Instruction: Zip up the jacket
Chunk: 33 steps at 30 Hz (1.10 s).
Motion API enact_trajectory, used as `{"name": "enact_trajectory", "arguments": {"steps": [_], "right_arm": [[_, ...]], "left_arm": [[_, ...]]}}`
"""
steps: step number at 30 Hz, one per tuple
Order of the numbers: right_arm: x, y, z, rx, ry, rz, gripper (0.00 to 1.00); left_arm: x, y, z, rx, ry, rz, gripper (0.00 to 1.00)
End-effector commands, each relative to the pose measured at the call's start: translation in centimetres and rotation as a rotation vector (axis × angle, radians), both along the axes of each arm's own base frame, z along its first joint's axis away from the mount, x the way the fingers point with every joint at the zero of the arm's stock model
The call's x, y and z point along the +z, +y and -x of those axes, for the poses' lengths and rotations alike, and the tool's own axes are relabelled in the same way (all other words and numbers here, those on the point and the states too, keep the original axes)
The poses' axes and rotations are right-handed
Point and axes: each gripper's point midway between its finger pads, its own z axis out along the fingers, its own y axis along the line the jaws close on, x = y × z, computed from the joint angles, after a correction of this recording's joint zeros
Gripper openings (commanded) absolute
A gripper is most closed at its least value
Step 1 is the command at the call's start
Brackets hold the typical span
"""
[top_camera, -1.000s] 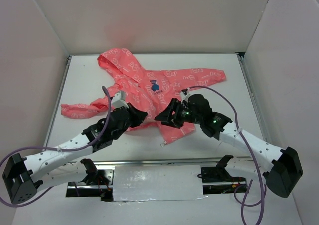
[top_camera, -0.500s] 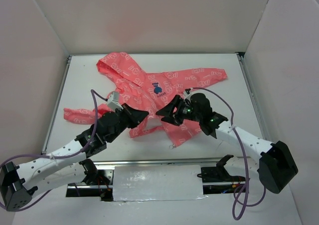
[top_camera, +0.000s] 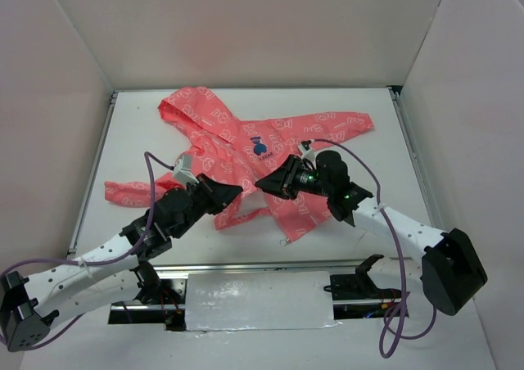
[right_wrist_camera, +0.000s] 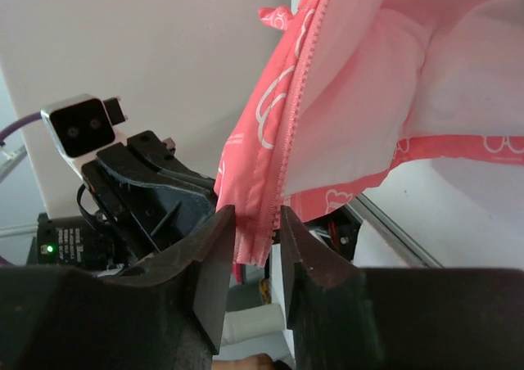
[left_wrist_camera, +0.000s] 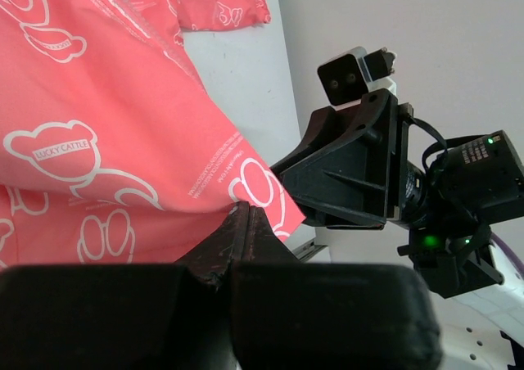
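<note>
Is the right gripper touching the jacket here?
Touching. In the right wrist view, the zipper edge of the jacket sits between the part-open fingers of the right gripper.

Overhead, the lower front of the jacket (top_camera: 217, 137) is hidden, it seems, by the left gripper (top_camera: 232, 191) and the right gripper (top_camera: 265, 184).

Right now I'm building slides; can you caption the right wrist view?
Right gripper closing on the zipper edge of the thin coral-pink white-printed jacket.
</note>
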Motion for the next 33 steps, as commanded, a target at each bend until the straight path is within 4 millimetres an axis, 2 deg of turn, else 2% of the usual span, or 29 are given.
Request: {"name": "enact_trajectory", "arguments": {"steps": [1,3,10,12,16,18,21,25,26,27,29,30,33], "right_arm": [[2.3,0.7,0.0,0.042,-0.047,-0.058,0.37],[2.0,0.6,0.1,0.046,-0.045,-0.055,0.41],[1.8,0.4,0.8,0.037,0.001,-0.125,0.42],[1.5,0.2,0.9,0.03,0.01,-0.119,0.37],[2.6,0.0,0.6,0.006,-0.022,-0.127,0.16],[3.1,0.0,0.3,-0.003,-0.043,-0.114,0.09],[3.9,0.1,0.1,-0.003,-0.076,-0.113,0.01],[4.1,-0.1,-0.1,-0.01,-0.103,-0.099,0.0],[4.1,-0.2,-0.2,-0.022,-0.112,-0.09,0.0],[4.2,-0.4,-0.3,-0.028,-0.121,-0.084,0.0],[4.4,-0.3,-0.3,-0.023,-0.136,-0.07,0.0],[4.4,-0.3,-0.3,-0.02,-0.139,-0.066,0.0],[4.3,-0.1,-0.3,-0.016,-0.119,-0.076,0.0]], "left_arm": [[1.8,-0.2,0.1,-0.004,-0.032,0.089,0.0],[2.0,-0.1,0.2,-0.002,-0.035,0.093,0.0],[1.6,0.2,0.3,0.003,-0.025,0.089,0.0],[1.6,0.3,0.3,0.008,-0.028,0.089,0.0],[1.3,0.2,0.4,-0.004,-0.024,0.075,0.0],[0.8,0.3,0.5,-0.005,-0.014,0.064,0.0],[0.2,0.7,0.7,0.0,-0.004,0.044,0.0],[-0.6,1.2,0.8,0.013,0.017,0.014,0.0],[-1.1,1.3,0.9,0.011,0.031,-0.011,0.05],[-1.1,1.3,0.9,0.011,0.032,-0.022,0.3],[-1.1,1.4,0.9,0.01,0.037,-0.046,0.49],[-0.9,1.5,0.9,0.01,0.037,-0.055,0.51],[0.1,1.6,1.0,0.009,0.016,-0.049,0.5]]}}
